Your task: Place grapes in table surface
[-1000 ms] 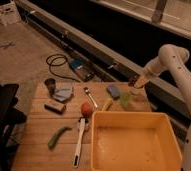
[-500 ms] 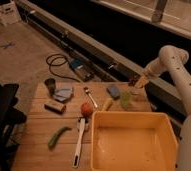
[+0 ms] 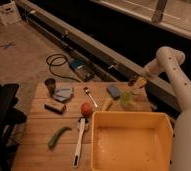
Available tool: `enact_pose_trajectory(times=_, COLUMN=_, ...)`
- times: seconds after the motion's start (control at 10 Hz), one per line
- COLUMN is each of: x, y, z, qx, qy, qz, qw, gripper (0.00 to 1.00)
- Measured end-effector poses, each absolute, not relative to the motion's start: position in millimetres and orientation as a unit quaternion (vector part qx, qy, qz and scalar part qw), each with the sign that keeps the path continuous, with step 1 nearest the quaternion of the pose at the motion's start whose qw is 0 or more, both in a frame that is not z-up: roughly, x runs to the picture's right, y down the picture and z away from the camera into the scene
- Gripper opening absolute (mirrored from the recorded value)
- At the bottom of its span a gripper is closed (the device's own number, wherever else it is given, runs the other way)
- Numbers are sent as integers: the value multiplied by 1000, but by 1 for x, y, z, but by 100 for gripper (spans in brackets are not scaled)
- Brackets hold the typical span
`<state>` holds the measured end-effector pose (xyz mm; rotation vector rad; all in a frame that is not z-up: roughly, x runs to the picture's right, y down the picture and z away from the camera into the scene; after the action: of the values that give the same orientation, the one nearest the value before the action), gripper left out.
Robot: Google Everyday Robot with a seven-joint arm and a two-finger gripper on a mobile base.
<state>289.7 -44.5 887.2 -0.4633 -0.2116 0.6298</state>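
**Gripper over far right edge of table; grapes not clearly seen**

We log the table surface (image 3: 39, 125) first: light wooden planks filling the near left and middle of the scene. The white robot arm (image 3: 175, 75) comes in from the right and bends left toward the far right edge of the table. A yellow tub (image 3: 130, 116) sits on the near right part of the planks. A black chair (image 3: 1, 112) stands off the table's left edge.

On the floor beyond the table we note a coiled black cable (image 3: 58, 62) with a blue box (image 3: 78, 65) just beside it.

The gripper (image 3: 137, 83) hangs over the far right edge of the table, above a pale green lump (image 3: 125, 99). Whether it is clenched or released, we cannot tell. A small dark patch (image 3: 133, 79) shows at its tip. We cannot tell whether that is the grapes, and we find no grapes lying on the planks.

Smaller items on the table:
- A long white tool (image 3: 79, 142) lies near the tub's left wall.
- A green pod (image 3: 58, 136) lies left of the tool.
- A red-orange fruit (image 3: 86, 108) sits at the tool's far end.
- A blue block (image 3: 113, 91) lies left of the lump.
- A dark cup (image 3: 50, 86) stands at the far left.
- A spoon (image 3: 90, 96) lies mid-table.
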Motion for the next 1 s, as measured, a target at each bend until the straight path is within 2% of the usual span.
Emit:
enact_pose_trajectory(times=0.7, x=288, y=-52, z=906, qx=-230, qy=-126, qz=328, qw=907, gripper=74)
enact_pose_trajectory(times=0.8, x=290, y=-51, z=909, qx=-231, qy=-129, qz=333, qw=905, gripper=69)
enact_pose_trajectory(times=1.0, x=290, y=-51, z=914, qx=-234, qy=-135, qz=338, qw=902, gripper=47)
